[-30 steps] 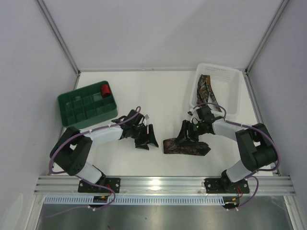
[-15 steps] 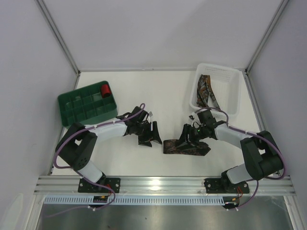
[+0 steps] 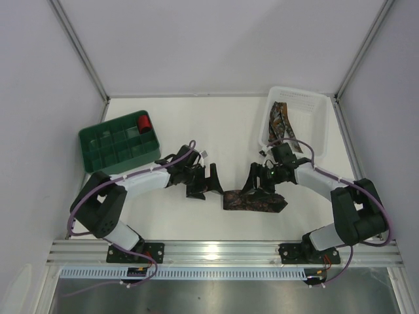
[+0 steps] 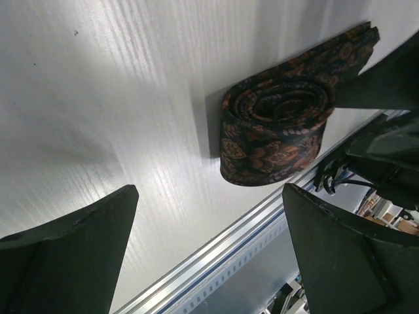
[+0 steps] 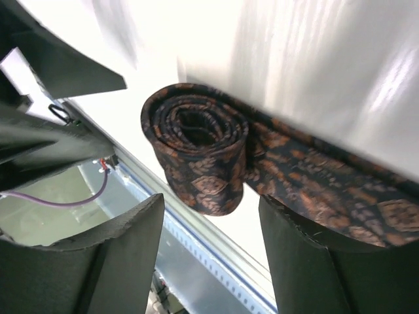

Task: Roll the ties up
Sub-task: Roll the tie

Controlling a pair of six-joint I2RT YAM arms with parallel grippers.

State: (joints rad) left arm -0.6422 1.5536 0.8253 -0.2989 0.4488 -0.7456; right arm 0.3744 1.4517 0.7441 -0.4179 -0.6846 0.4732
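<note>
- Two arms meet at one patterned tie (image 3: 255, 201), which lies on the table (image 3: 209, 124) near the front edge in the overhead view. Its left end is coiled and the rest runs flat to the right. The left gripper (image 3: 206, 185) sits just beside the coiled end, jaws spread wide and empty. The right gripper (image 3: 259, 184) hovers over the tie's middle, jaws also apart. Spare ties (image 3: 281, 124) wait in the white basket (image 3: 314, 98) behind. A red roll (image 3: 144, 122) sits in the green tray (image 3: 98, 140), well apart.
- Left wrist: the coil (image 4: 275, 137) lies beyond the tips of the fingers (image 4: 72, 255), not between them and touching neither.
- Right wrist: the coil shows in the gap between the two pads (image 5: 98, 261), unpinched. The flat tail (image 5: 327, 196) runs off behind the right-hand pad.
- Risk: with nothing clamping it, the loose coil may spring open or slump. A finger closing in off-centre could tip it or skew the layers, and cloth caught under a pad would drag the tail.
</note>
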